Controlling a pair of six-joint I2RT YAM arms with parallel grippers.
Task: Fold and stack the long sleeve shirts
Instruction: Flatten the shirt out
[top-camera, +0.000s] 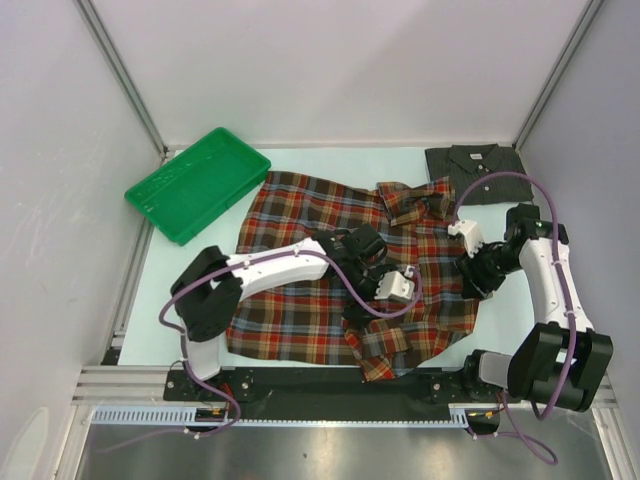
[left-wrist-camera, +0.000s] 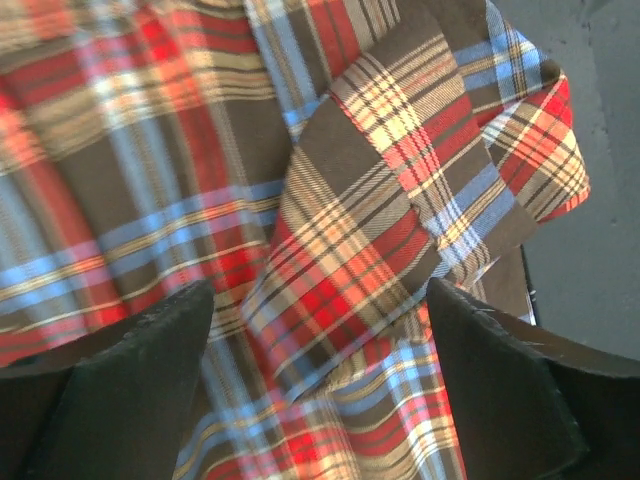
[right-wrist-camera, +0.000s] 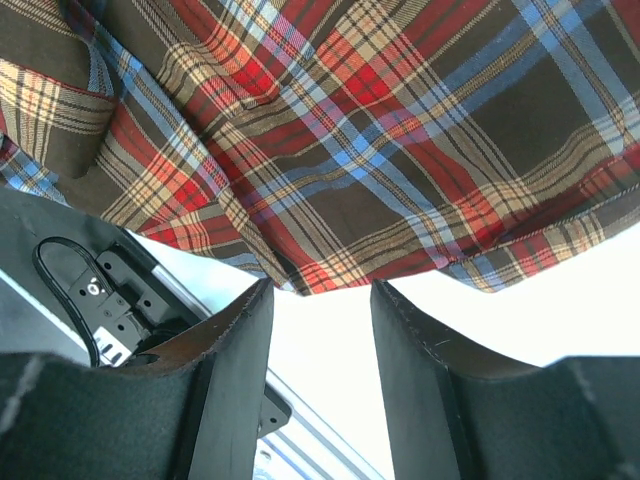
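Plaid shirt (top-camera: 300, 310) spread flat, collar toward far right, left gripper (left-wrist-camera: 320, 310) and right gripper (right-wrist-camera: 320, 300) both parted, empty

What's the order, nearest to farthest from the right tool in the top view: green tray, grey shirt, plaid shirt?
1. plaid shirt: its right edge lies right by the right tool.
2. grey shirt: folded, back right corner.
3. green tray: back left, across the table.

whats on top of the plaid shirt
Left arm reaches over the plaid shirt, jaws open above a bunched fold; right arm holds open jaws at its edge. Cloth beneath is hidden.
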